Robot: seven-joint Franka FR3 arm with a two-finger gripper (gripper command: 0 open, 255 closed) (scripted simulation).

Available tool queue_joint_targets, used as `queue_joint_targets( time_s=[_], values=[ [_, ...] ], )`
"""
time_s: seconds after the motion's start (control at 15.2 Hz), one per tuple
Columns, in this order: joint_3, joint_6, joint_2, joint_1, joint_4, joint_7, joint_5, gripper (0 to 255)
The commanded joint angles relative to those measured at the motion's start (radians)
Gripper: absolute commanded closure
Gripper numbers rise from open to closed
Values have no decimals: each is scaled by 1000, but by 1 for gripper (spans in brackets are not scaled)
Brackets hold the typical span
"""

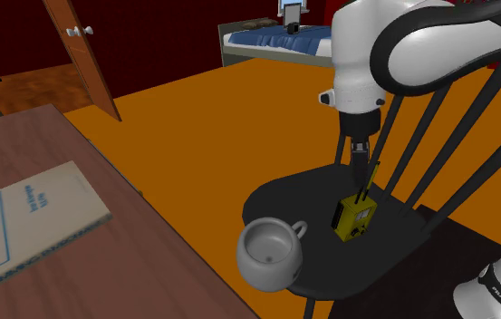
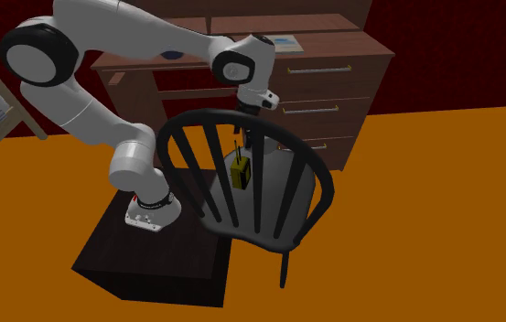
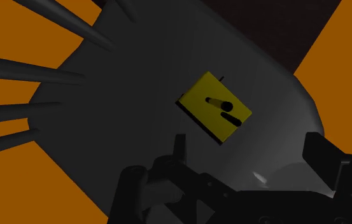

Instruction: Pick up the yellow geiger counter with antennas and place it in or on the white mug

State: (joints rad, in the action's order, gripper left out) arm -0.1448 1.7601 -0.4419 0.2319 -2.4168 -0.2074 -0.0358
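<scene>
The yellow geiger counter (image 1: 353, 218) stands upright on the black chair seat (image 1: 393, 254), its two thin antennas pointing up. It also shows through the chair's spindles (image 2: 241, 173). My gripper (image 1: 360, 169) hangs just above it, close to the antenna tips. Seen from the wrist, the counter (image 3: 216, 106) lies ahead of the gripper (image 3: 251, 149), whose fingers stand apart and open with nothing between them. The pale rounded mug (image 1: 271, 253) sits upright at the seat's front edge, mouth up, a short way from the counter towards the shoulder view's left.
The chair's dark curved back and spindles (image 1: 438, 118) rise right behind the gripper. A wooden desk top (image 1: 103, 263) carrying a book (image 1: 22, 227) borders the chair on the shoulder view's left. Orange floor (image 1: 194, 127), a door (image 1: 81, 54) and a bed (image 1: 275, 41) lie beyond.
</scene>
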Motion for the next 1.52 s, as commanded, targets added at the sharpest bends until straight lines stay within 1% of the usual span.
queue_joint_targets(
  time_s=[0.0, 0.13, 0.66, 0.73, 1.32, 1.45],
  values=[
    [-1, 29, -1, 1, -31, -1, -1, 0],
    [-2, 64, 0, 2, -64, -1, -2, 0],
    [-2, 63, 0, 2, -64, -1, -2, 0],
    [-2, 63, 0, 2, -64, -1, -2, 255],
    [-2, 64, 0, 2, -64, -1, -1, 255],
    [0, 34, -9, 2, -44, -2, -1, 255]
  ],
)
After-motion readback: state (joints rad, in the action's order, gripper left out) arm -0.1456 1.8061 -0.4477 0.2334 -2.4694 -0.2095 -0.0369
